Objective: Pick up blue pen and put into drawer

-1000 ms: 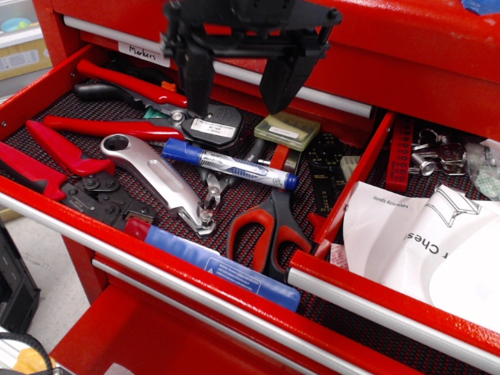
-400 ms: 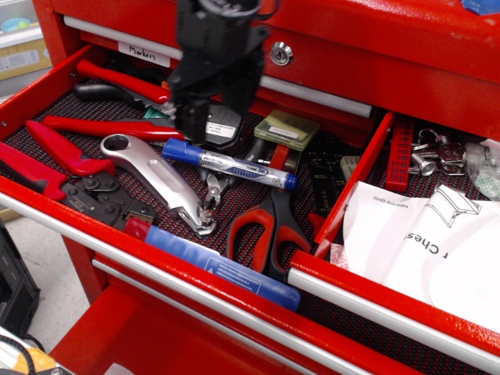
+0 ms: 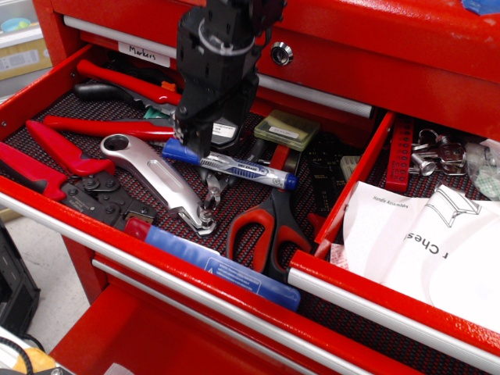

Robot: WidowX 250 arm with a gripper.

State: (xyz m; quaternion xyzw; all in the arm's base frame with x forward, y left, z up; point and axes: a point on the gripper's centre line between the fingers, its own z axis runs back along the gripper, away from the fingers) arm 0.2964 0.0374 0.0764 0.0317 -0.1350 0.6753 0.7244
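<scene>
The black gripper [image 3: 193,148] stands low over the capped left end of the blue pen [image 3: 231,165]; its fingertips hide that end, and the jaws have not closed on the barrel. The pen lies in the left tool compartment across the red-handled scissors [image 3: 264,223], beside a silver hand tool [image 3: 160,182]. A handwritten label [image 3: 143,52] on the rail above appears to read "Markers". In the drawer [image 3: 391,305] to the right, white paper [image 3: 426,242] shows the letters "Ches", near metal keys [image 3: 434,156].
</scene>
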